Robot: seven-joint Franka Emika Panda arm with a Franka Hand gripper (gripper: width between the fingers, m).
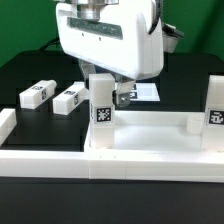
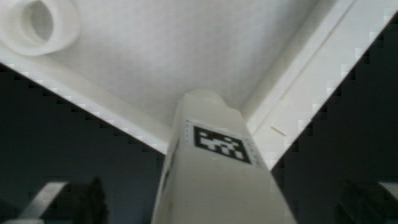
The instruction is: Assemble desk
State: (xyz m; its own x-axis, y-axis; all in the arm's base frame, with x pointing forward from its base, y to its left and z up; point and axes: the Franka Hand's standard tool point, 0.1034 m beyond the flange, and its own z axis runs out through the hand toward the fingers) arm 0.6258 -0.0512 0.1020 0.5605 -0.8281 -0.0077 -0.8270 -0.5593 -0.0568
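The white tabletop (image 1: 150,135) lies with its raised rim up at the front of the black table. One leg (image 1: 102,103) stands upright at its corner on the exterior view's left, tag facing the camera. A second leg (image 1: 215,105) stands at the corner on the right. Two more legs (image 1: 35,94) (image 1: 68,99) lie loose on the table at the left. My gripper (image 1: 109,91) hangs over the first leg. In the wrist view that leg (image 2: 222,175) rises between my dark fingers (image 2: 54,203), which stand clear of its sides: the gripper (image 2: 214,208) is open. A round hole (image 2: 36,25) shows in the tabletop (image 2: 160,70).
White border rails (image 1: 40,160) run along the front and the exterior view's left edge of the table. The marker board (image 1: 146,92) lies flat behind the tabletop, partly hidden by my gripper body.
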